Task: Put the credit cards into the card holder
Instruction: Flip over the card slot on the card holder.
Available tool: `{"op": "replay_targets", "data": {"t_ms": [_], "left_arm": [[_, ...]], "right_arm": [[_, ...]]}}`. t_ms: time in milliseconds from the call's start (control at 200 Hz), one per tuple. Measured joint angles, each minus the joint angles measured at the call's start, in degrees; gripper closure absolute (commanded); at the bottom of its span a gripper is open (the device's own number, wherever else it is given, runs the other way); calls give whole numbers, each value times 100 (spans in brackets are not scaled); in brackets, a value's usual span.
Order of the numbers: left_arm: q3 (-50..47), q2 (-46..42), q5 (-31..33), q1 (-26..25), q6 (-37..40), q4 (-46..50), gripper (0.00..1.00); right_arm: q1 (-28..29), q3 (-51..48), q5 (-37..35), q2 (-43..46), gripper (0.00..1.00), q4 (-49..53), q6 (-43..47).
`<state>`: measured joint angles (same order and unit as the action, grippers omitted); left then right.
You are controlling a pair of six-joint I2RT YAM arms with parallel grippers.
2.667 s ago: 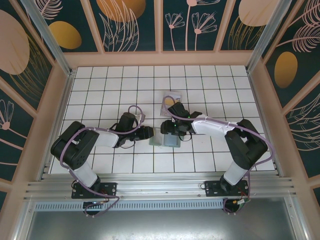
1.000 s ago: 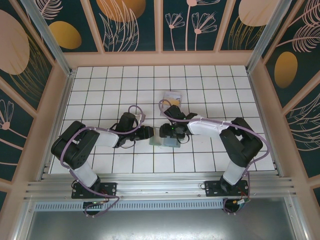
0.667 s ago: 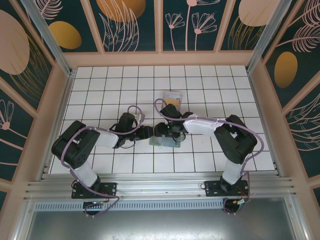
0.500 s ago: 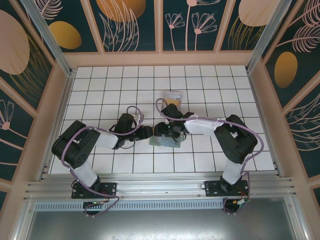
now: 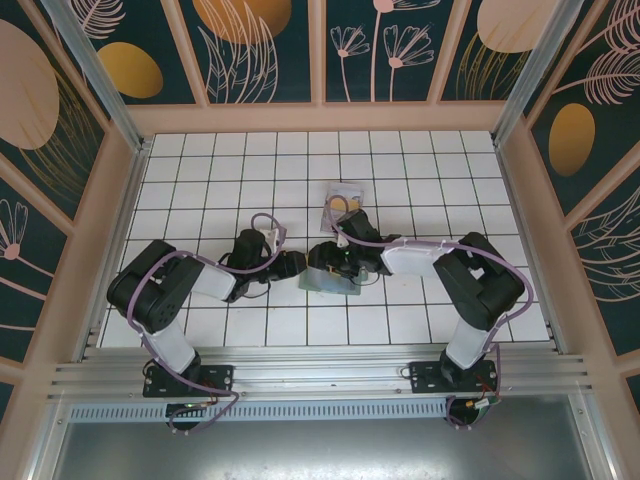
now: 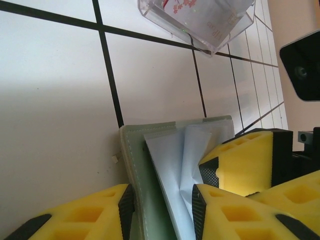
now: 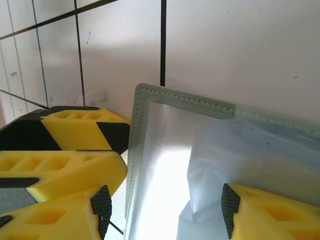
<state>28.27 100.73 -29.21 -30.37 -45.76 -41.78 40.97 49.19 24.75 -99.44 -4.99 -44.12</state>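
The card holder [image 5: 336,284], a sage-green wallet with a pale blue-grey inside, lies partly open on the tiles between both arms. My left gripper [image 5: 293,265] is at its left end. In the left wrist view its jaws [image 6: 160,206] are partly open at the card holder [image 6: 136,172], one pad on the green cover and the other on the pale sleeve. My right gripper [image 5: 338,262] hovers over the holder from the far side. In the right wrist view it [image 7: 165,207] stands open astride the holder's inside [image 7: 185,99]. The credit cards [image 5: 345,203] sit in a clear case [image 6: 200,17] two tiles beyond.
The two grippers' yellow fingers are nearly touching at the holder's left end; the right one's finger [image 6: 240,160] shows beside my left jaws. White tiled floor [image 5: 220,170] spreads around, bounded by pink walls [image 5: 320,118].
The left gripper has stayed at the holder's left end. The right gripper has shifted slightly over the holder, which has turned a little.
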Motion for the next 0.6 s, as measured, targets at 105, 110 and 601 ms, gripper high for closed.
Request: {"op": "replay_targets", "data": {"t_ms": [105, 110, 601], "left_arm": [[-120, 9, -9, 4, -72, -282, 55], [-127, 9, -9, 4, -79, -295, 54], [-1329, -1075, 817, -175, -11, -750, 51]], "right_arm": [[-63, -153, 223, 17, 36, -310, -177], [-66, -162, 234, 20, 36, -319, -181], [-28, -323, 662, 57, 36, -953, -494]]}}
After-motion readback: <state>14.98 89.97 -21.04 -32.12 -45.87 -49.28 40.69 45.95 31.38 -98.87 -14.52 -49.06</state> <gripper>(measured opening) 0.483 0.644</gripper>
